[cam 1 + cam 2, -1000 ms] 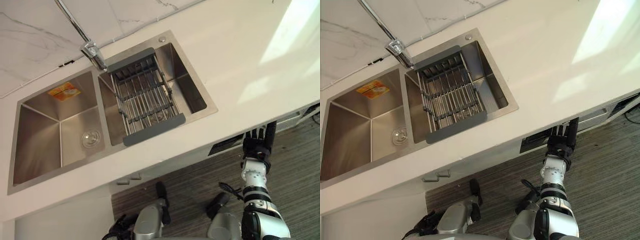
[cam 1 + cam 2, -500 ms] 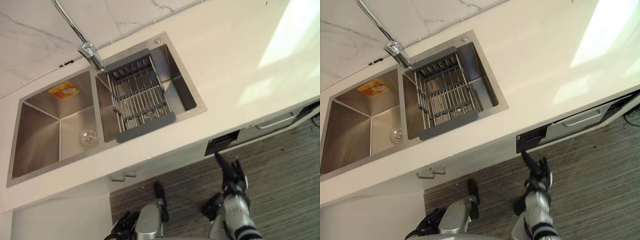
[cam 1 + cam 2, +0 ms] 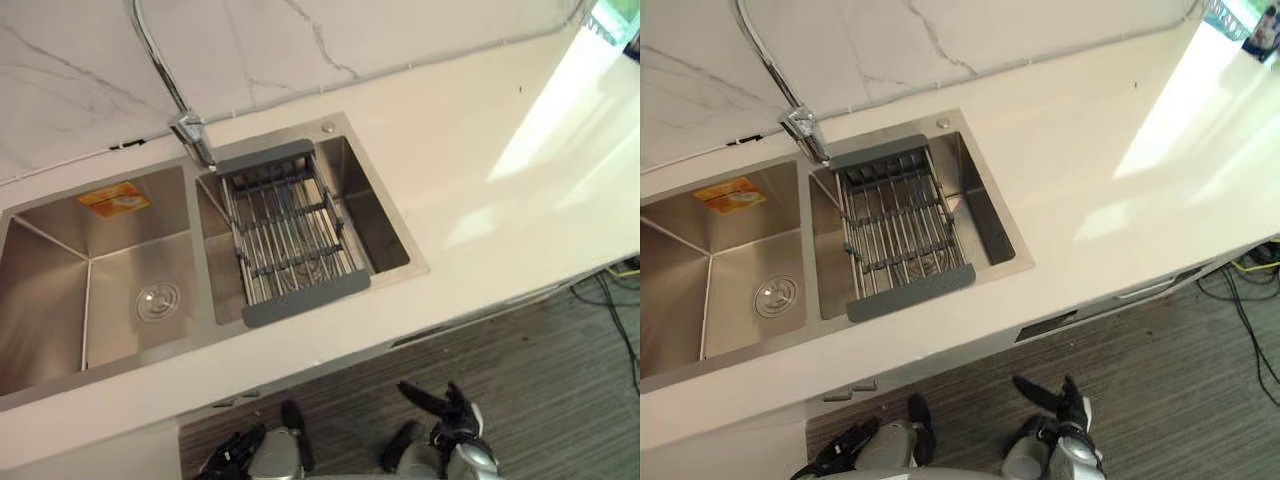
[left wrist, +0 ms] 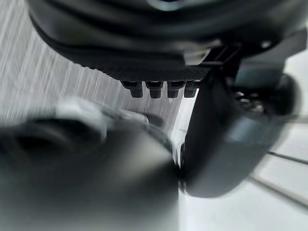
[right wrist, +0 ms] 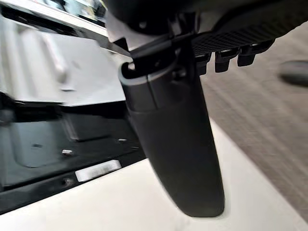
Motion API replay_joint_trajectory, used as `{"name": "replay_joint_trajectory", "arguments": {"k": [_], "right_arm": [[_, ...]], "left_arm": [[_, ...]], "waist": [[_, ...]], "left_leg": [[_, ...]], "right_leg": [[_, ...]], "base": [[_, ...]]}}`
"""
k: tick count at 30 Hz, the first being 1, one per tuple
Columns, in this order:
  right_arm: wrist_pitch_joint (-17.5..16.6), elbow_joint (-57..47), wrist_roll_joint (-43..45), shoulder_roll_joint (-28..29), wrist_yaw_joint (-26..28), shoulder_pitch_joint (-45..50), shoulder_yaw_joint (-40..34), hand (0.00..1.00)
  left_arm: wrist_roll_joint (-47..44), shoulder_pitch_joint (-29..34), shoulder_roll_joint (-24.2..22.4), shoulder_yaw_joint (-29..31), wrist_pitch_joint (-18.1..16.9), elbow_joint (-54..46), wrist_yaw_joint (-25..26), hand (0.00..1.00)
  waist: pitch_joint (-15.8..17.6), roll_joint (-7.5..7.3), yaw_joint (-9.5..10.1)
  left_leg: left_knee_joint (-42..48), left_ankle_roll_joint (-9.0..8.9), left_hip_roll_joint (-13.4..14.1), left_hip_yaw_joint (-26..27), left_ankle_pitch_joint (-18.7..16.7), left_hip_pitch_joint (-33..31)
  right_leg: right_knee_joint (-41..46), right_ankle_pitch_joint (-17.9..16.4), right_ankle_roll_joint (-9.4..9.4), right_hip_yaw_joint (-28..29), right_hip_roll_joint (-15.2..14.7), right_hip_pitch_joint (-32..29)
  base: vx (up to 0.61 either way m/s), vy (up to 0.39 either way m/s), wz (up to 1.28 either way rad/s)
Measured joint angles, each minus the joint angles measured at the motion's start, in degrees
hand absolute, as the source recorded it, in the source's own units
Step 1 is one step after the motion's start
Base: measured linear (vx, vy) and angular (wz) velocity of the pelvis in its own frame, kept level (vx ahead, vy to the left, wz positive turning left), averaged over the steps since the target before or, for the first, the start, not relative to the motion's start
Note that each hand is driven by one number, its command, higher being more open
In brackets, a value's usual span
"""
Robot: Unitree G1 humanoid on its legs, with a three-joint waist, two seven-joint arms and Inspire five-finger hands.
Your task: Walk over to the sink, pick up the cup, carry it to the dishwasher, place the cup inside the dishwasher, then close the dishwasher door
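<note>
Sink [image 3: 45, 300] is a steel double-bowl job set into a white counter [image 3: 480, 150], w/ the faucet [image 3: 190, 130] at the back, right btwn the two bowls. Left bowl has a round drain [image 3: 158, 300] and an orange sticker [image 3: 110, 200] on its back wall. Right bowl has a wire drying rack [image 3: 290, 240] w/ grey end bars spanning it front to back. Dishwasher [image 3: 1145, 290] front w/ a bar handle sits under the counter edge off to the right, dark slot just beside it. Right hand [image 3: 452, 412] hangs low over the striped floor [image 3: 560, 380], well apart from the sink, fingers spread, thumb sticking out, holding nothing. Left hand [image 3: 235, 458] is low too, at the bottom edge, fingers relaxed, also empty afaict.
</note>
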Motion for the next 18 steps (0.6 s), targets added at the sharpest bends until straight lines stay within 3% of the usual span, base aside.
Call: {"name": "replay_joint_trajectory", "arguments": {"k": [3, 4, 6, 7, 8, 9, 10, 11, 12, 14, 18], "right_arm": [[0.39, 1.61, 2.30, 0.46, -1.44, 0.04, -0.51, 1.00], [0.59, 1.78, 3.05, 0.50, -1.90, 0.07, -1.13, 1.00], [0.89, 1.96, 3.35, 0.33, -2.65, 0.04, -1.89, 1.00], [1.32, 2.25, 3.61, 0.36, -2.73, -0.01, -2.29, 1.00], [2.06, 2.58, 3.87, 0.57, -2.63, -0.06, -2.50, 1.00], [3.08, 3.06, 5.30, 1.35, -2.45, -0.06, -2.62, 1.00], [3.53, 3.85, 6.03, 1.87, -2.39, -0.10, -2.72, 1.00], [4.64, 5.86, 6.20, 2.38, -2.21, -0.40, -3.40, 1.00], [5.69, 7.01, 6.84, 3.00, -1.76, -0.78, -4.27, 1.00], [7.03, 7.68, 7.15, 2.59, -1.22, -1.57, -4.91, 1.00], [10.61, 9.55, 1.16, 2.18, -0.17, -0.95, -6.23, 1.00]], "left_arm": [[0.37, -0.89, 0.84, -0.19, 1.47, 1.67, 0.53, 1.00], [0.41, -1.24, 1.35, -0.61, 1.84, 2.40, 0.57, 1.00], [0.42, -1.25, 2.11, -1.98, 2.12, 2.59, 0.92, 1.00], [0.23, -1.27, 2.55, -2.81, 2.14, 2.46, 0.90, 1.00], [0.24, -1.55, 2.87, -2.92, 2.18, 2.62, 0.81, 1.00], [0.23, -2.30, 3.56, -2.90, 2.18, 3.57, 0.13, 1.00], [0.21, -2.91, 4.24, -2.88, 2.38, 4.20, -0.44, 1.00], [0.16, -3.35, 4.49, -2.97, 2.69, 4.95, -0.92, 1.00], [0.00, -3.22, 4.41, -2.95, 3.00, 4.93, -1.52, 1.00], [-0.49, -3.43, 4.42, -2.87, 3.26, 5.13, -1.99, 1.00], [-0.77, -3.92, 4.37, -3.59, 3.06, 6.49, -3.45, 1.00]], "waist": [[-0.53, -1.56, 0.00], [-0.60, -2.04, -0.35], [-0.45, -2.73, -0.99], [-0.79, -2.64, -1.23], [-1.02, -2.51, -1.65], [-1.30, -3.62, -1.83], [-1.58, -5.23, -1.84], [-1.69, -5.59, -1.48], [-1.85, -5.39, -1.13], [-1.77, -5.27, -1.18], [-1.84, -4.61, -1.42]], "left_leg": [[-2.16, 0.01, -1.53, -0.29, 0.29, 1.91], [-3.13, 0.11, -2.63, -1.20, 0.30, 2.52], [-4.10, 0.34, -3.70, -3.32, 0.10, 3.76], [-4.25, 0.70, -3.75, -5.03, 0.14, 4.53], [-4.13, 0.84, -2.81, -7.51, 0.31, 4.53], [-3.84, 0.31, -2.82, -10.15, 0.68, 3.96], [-3.92, -0.08, -3.61, -11.14, 1.08, 3.94], [-5.06, -0.41, -4.01, -12.25, 1.79, 4.38], [-6.92, -0.83, -3.61, -12.35, 2.93, 4.66], [-7.89, -1.07, -3.22, -12.01, 3.78, 4.10], [-7.94, -1.46, -2.22, -11.04, 3.55, 4.98]], "right_leg": [[2.27, -1.39, 0.58, -0.42, -1.88, 0.58], [5.45, -2.25, -0.09, 0.19, -3.67, 0.36], [11.71, -2.64, -2.80, 4.85, -5.78, -0.84], [14.45, -2.53, -5.36, 8.23, -5.82, -1.26], [14.24, -5.22, -5.09, 13.47, -3.69, -1.87], [10.39, -6.12, -4.55, 18.83, 0.34, -1.47], [8.63, -5.69, -4.67, 19.80, 1.23, -1.09], [6.70, -6.39, -2.54, 19.66, 1.48, 0.99], [3.55, -6.65, -1.60, 19.05, 2.59, 1.98], [-1.05, -5.59, 2.38, 19.04, 3.86, 2.89], [-7.06, -2.55, 2.37, 19.18, 6.12, 5.97]], "base": [[0.04, 0.049, 0.13], [0.02, 0.060, 0.39], [0.03, 0.066, 0.57], [0.06, 0.019, 0.82], [0.09, -0.074, 1.16], [0.08, -0.128, 1.13], [0.08, -0.144, 1.01], [0.07, -0.107, 0.53], [0.08, -0.108, 0.29], [0.04, -0.084, -0.11], [0.03, -0.028, -0.13]]}}
